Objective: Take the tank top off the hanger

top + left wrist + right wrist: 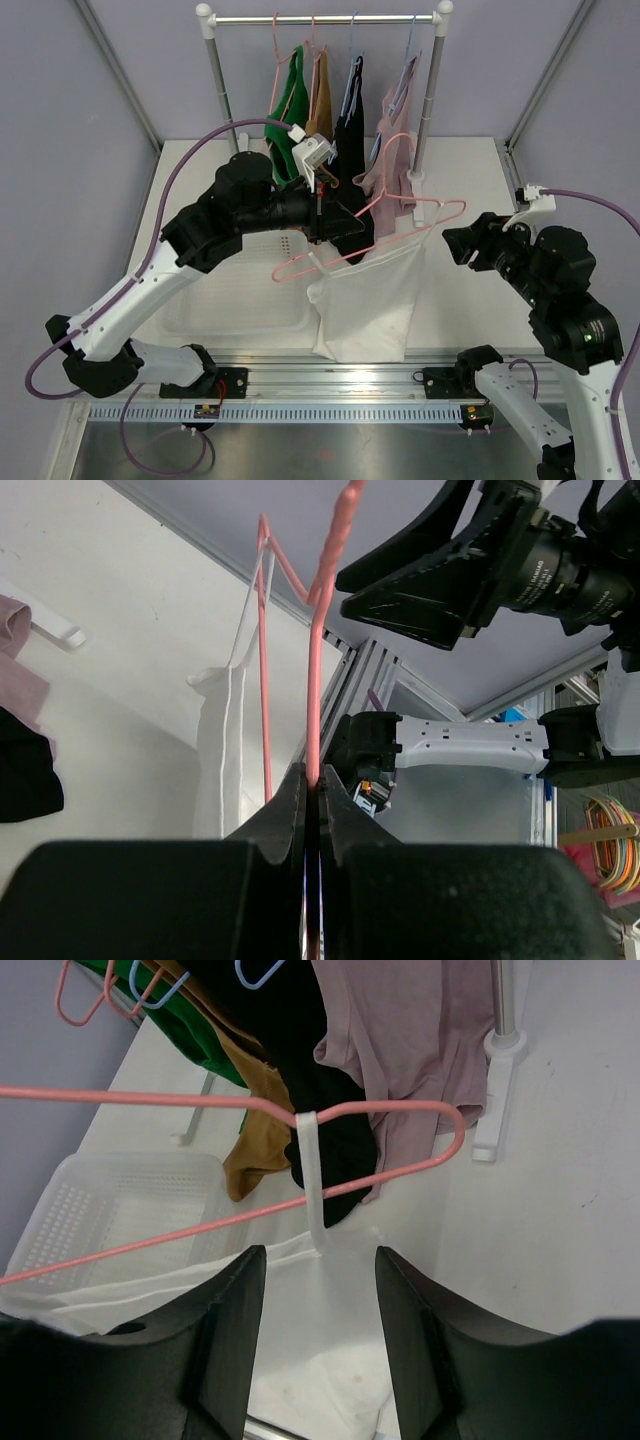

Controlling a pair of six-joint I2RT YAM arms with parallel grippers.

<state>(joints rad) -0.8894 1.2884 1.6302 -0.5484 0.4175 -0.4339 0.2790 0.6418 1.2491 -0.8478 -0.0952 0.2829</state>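
Note:
A white tank top hangs by thin straps from a pink wire hanger, which sits tilted in mid-air in front of the rack. My left gripper is shut on the hanger's wire, which runs up out of the closed jaws. My right gripper hovers by the hanger's right end. In the right wrist view its fingers stand apart with nothing gripped. One strap loops over the upper wire just beyond them, with the white cloth below.
A clothes rack at the back carries several garments on hangers: green, tan, black and pale pink. A white perforated basket lies under the left arm. The rack's foot stands on the table at the right.

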